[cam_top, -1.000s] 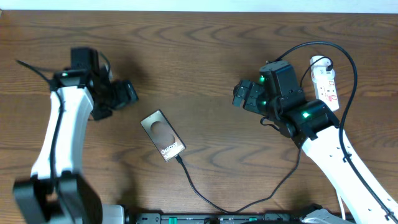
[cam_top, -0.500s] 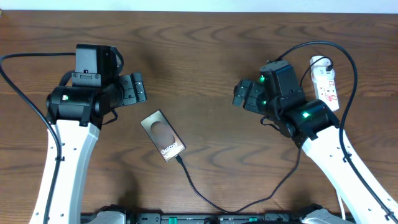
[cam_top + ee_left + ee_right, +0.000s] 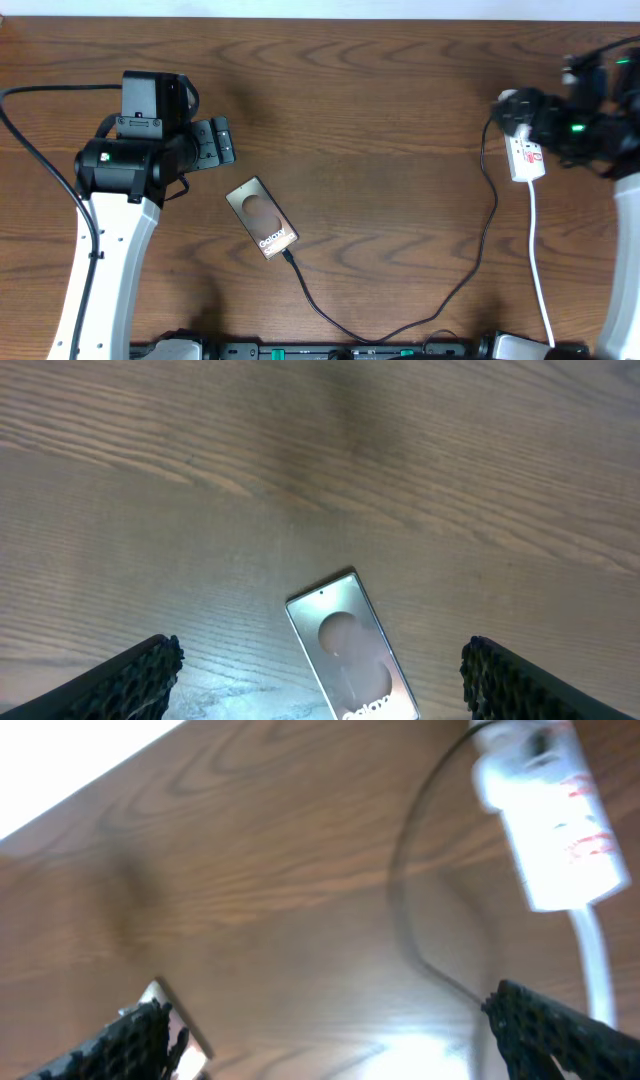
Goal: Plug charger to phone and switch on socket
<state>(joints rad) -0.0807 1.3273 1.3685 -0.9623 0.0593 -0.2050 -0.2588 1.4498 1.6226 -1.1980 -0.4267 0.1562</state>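
The phone [image 3: 262, 218] lies diagonally on the wooden table, lettering toward the near end. The charger cable [image 3: 470, 270] runs from the phone's near end, where its plug tip [image 3: 288, 257] touches the phone, loops along the front and rises to the socket [image 3: 527, 152] at the right. My left gripper [image 3: 217, 142] is open and empty, up-left of the phone. In the left wrist view the phone [image 3: 345, 630] lies between the open fingers [image 3: 320, 657]. My right gripper [image 3: 528, 115] hovers at the socket's far end. The blurred right wrist view shows open fingers [image 3: 330, 1025], the socket [image 3: 550, 820] and the cable [image 3: 405, 910].
A white cord [image 3: 540, 270] leaves the socket toward the front edge; it also shows in the right wrist view [image 3: 600, 955]. The table's far edge runs along the top. A black bar lies along the front edge [image 3: 330, 351].
My right arm swung fast from the table's middle to the right, over the socket. My left arm rose a second ago, then held still. The phone and cable stayed put.
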